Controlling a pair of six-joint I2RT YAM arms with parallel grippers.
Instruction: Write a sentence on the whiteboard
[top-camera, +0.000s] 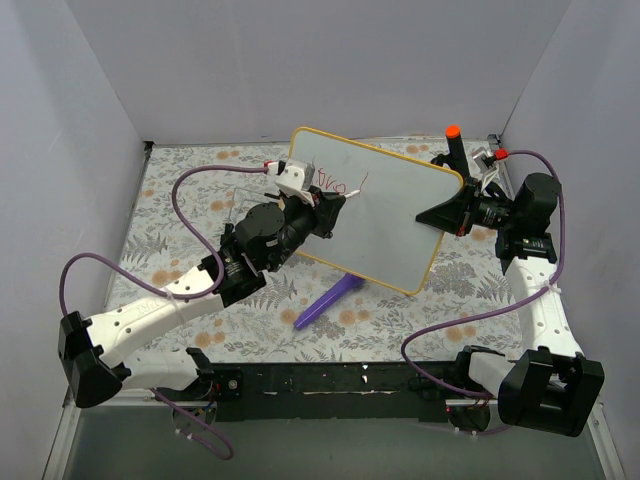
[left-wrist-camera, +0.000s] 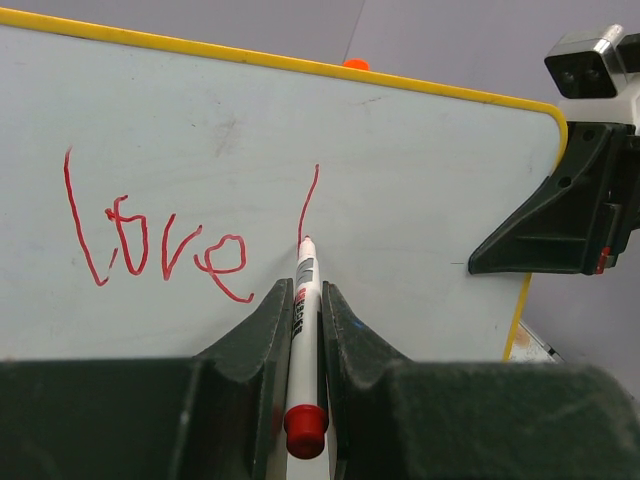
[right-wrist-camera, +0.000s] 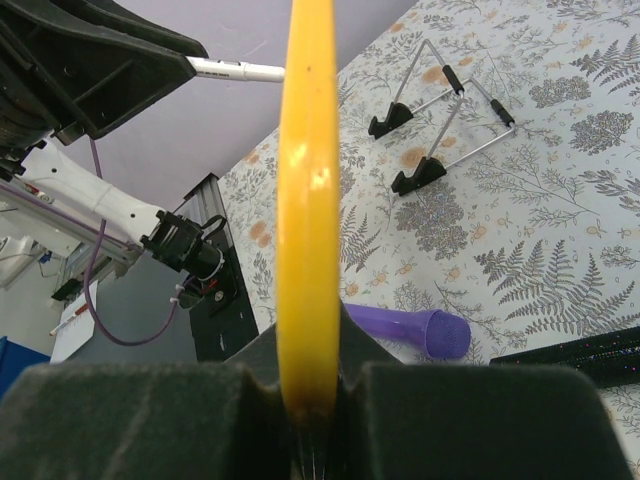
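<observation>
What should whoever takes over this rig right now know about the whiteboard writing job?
Left gripper: shut on the marker, tip touching the whiteboard.
Right gripper: shut on the whiteboard's yellow edge, holding it tilted up.
Done: the sentence reads "love" in red, plus one stroke of the next word.
Left: finish the remaining words; keep the whiteboard clamped.

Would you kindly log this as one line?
left end effector shut on marker; tip on whiteboard; right end effector shut on whiteboard; sentence: "love" plus stroke
</observation>
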